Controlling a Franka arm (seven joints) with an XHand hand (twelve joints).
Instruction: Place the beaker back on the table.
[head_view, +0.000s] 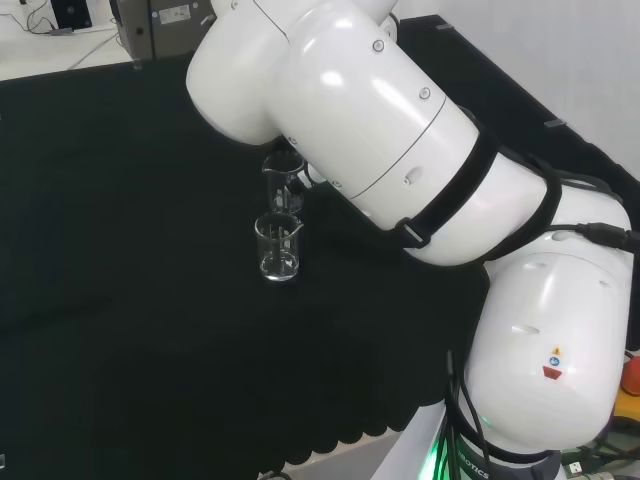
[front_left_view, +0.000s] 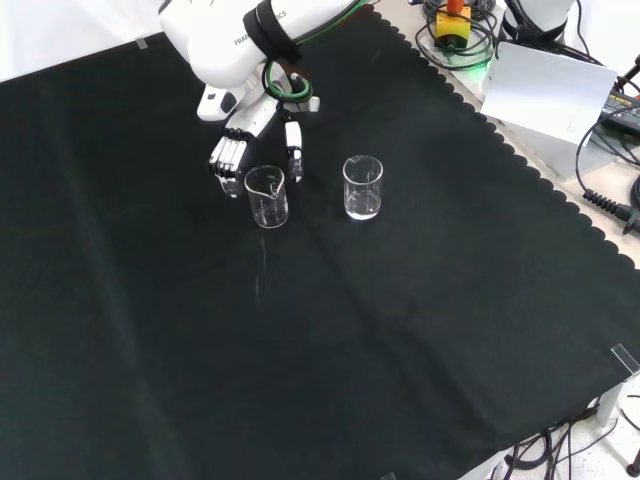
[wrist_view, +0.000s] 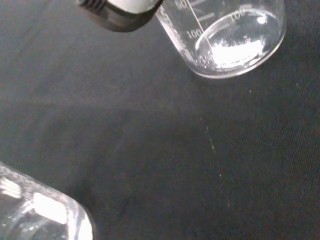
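Standing beaker sits between hand's fingers.

Head view: big white arm link hides the black and white hand, overlaps the farther clear glass beaker; wrist view crops two clear glass beakers, upper right and lower left.

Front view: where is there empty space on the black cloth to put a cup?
The cloth is bare below both beakers and far left. It is crowded up top, where the robot hand sits by the left beaker, near the right beaker.

Black cloth w/ scalloped edge.
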